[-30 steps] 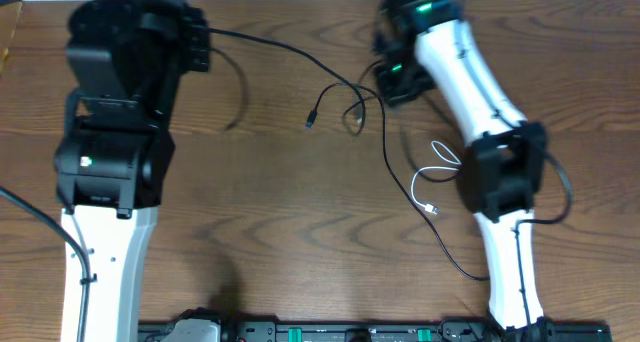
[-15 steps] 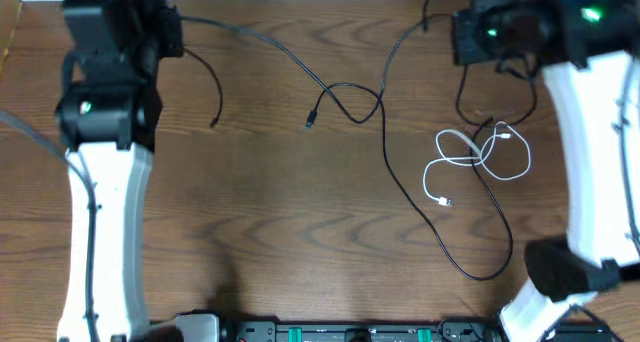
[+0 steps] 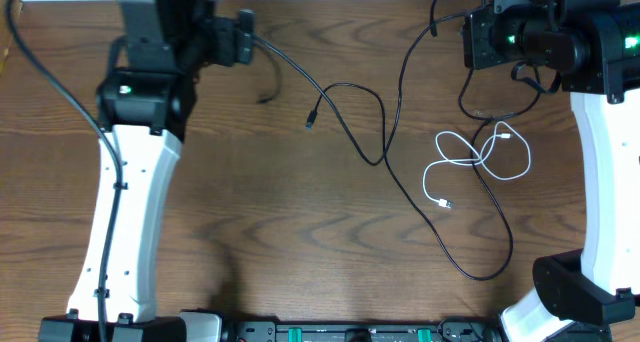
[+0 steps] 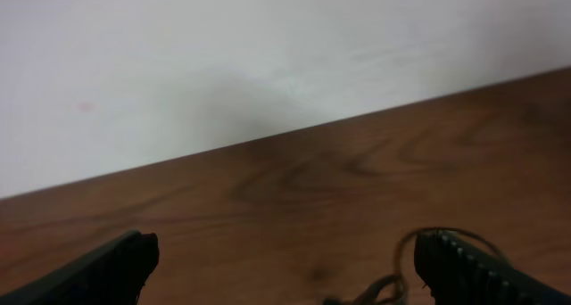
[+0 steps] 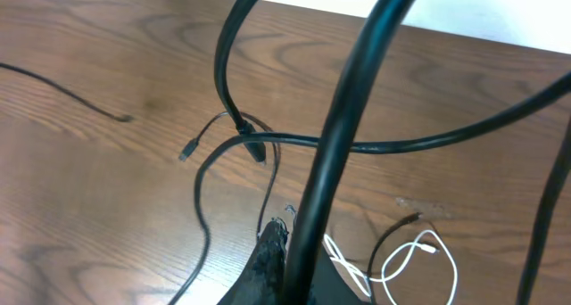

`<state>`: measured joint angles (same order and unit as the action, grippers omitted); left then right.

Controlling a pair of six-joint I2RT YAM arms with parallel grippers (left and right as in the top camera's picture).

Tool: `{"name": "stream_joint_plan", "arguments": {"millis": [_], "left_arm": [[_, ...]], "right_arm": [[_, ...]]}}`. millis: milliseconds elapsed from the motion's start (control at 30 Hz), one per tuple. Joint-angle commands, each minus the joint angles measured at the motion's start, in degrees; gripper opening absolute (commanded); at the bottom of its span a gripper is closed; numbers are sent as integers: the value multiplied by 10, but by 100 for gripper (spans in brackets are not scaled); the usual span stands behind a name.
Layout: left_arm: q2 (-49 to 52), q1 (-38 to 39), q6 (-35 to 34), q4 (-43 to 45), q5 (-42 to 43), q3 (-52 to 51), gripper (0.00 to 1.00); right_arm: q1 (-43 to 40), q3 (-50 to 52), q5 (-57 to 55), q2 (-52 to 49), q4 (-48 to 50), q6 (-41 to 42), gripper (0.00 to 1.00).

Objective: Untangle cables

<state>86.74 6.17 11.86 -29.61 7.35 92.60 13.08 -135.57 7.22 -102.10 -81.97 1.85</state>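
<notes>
Gaping wide, left tool [image 4: 285, 251] hangs free; right tool [image 5: 275, 251] pinches black cable [image 5: 332, 144].

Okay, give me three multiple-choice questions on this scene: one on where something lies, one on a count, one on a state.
1. Where does the white cable lie?
A beside the left arm
B on the right half of the table, near the right arm
C hanging off the front edge

2. How many white cables show?
A one
B two
C three

3. How is the left end effector?
A open
B shut on the white cable
C shut on a plug

Answers:
1. B, its loops rest flat by the right arm.
2. A, only one white cord appears in the overhead view.
3. A, its wrist view shows the jaws far apart.
</notes>
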Motion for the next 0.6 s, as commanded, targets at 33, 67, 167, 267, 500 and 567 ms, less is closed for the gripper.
{"name": "stream_joint_plan", "arguments": {"millis": [33, 67, 167, 267, 500, 567], "left_arm": [[-11, 32, 1, 5, 12, 13, 96], [-12, 39, 2, 6, 12, 13, 96], [-12, 58, 2, 7, 12, 13, 96], [-15, 85, 2, 7, 12, 13, 97], [-41, 130, 27, 3, 53, 13, 98], [-54, 136, 27, 3, 51, 13, 100]], "right_arm": [[3, -2, 17, -2, 0, -13, 1], [3, -2, 17, -2, 0, -13, 1], [3, -2, 14, -2, 2, -13, 1], [3, -2, 2, -2, 0, -13, 1], [3, -2, 9, -2, -5, -26, 1], [3, -2, 20, -2, -5, -28, 1]]}}
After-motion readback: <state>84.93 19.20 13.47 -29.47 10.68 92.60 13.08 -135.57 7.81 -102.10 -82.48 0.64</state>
